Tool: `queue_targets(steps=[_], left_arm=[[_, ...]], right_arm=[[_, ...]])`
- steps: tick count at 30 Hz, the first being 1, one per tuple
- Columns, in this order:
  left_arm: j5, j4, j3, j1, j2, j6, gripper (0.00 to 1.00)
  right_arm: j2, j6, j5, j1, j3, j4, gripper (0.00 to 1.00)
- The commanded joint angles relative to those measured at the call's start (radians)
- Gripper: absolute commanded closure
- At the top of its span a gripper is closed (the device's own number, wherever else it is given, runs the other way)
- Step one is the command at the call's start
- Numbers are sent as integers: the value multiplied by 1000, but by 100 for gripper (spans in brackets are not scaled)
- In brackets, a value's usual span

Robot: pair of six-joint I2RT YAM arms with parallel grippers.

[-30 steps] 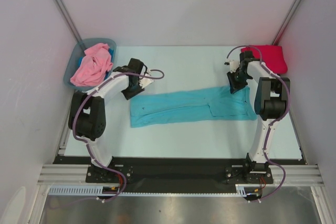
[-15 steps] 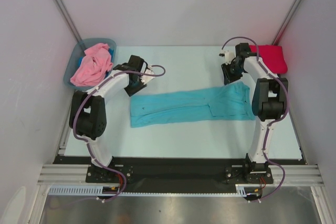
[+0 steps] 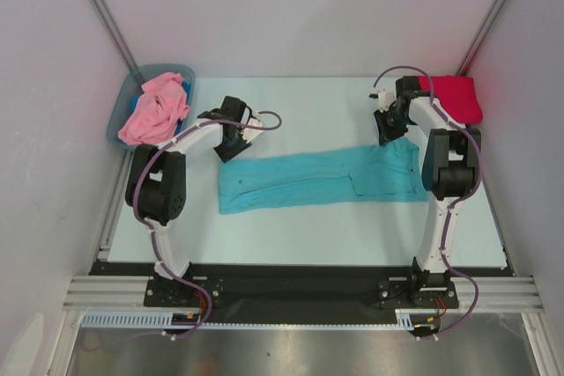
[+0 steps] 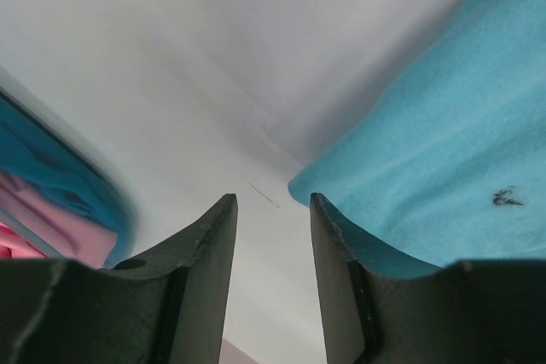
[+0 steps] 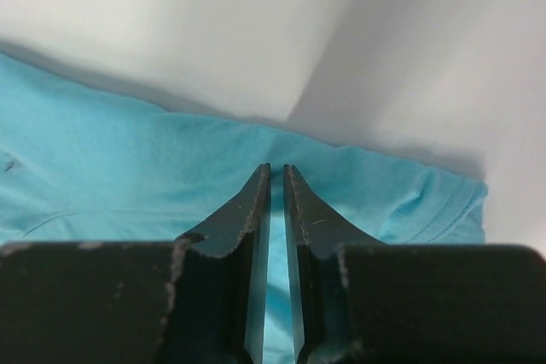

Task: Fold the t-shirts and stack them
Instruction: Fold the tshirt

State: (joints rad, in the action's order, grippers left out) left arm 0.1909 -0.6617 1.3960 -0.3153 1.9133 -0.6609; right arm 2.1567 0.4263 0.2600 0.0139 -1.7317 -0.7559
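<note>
- The right tool (image 5: 277, 168), a sec. earlier sitting on the far right edge of the teal t-shirt (image 3: 317, 178), had come off the cloth and drawn back a little, mostly upward in the top view. Its jaws were nearly closed, only a thin slit between them, and no cloth was seen pinched.
- The left tool (image 4: 271, 202) had edged down and to the right, close to the shirt's upper-left corner. Its jaws stood moderately apart and held nothing, w/ bare desk (image 3: 308, 112) between them and the teal corner just beside one finger.
- The teal t-shirt itself lay as before: a long, narrow band across mid-frame, flat on the desk, the right tool over its top edge.
- Judgement: this read as a lengthwise fold finished and let go. A crosswise fold looked to be next, w/ both tools needing fresh holds.
- The crimson t-shirt (image 3: 458, 99) sat as a compact bundle at the desk's upper-right corner, prob. the stacking spot.
- The pink t-shirt (image 3: 152, 114) lay crumpled in the bin (image 3: 119, 116) at upper left, not yet folded.
- The desk was pale, smooth and matte.
- White panels (image 3: 291, 15) closed three sides of the room, and metal struts (image 3: 101, 6) ran up the rear corners.
- An aluminium rail (image 3: 97, 292) crossed the bottom of the frame by the arm bases.
</note>
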Motion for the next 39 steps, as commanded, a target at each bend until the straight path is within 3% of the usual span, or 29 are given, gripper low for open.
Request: queue_targets(steps=[1, 23, 39], left_arm=[[-30, 28, 26, 2, 13, 21, 55], [-74, -38, 51, 1, 72, 0, 55], [87, 8, -5, -2, 133, 9, 60]], right_arm=[[25, -3, -11, -6, 4, 43, 84], [98, 0, -51, -46, -43, 47, 84], [100, 12, -56, -60, -29, 52, 84]])
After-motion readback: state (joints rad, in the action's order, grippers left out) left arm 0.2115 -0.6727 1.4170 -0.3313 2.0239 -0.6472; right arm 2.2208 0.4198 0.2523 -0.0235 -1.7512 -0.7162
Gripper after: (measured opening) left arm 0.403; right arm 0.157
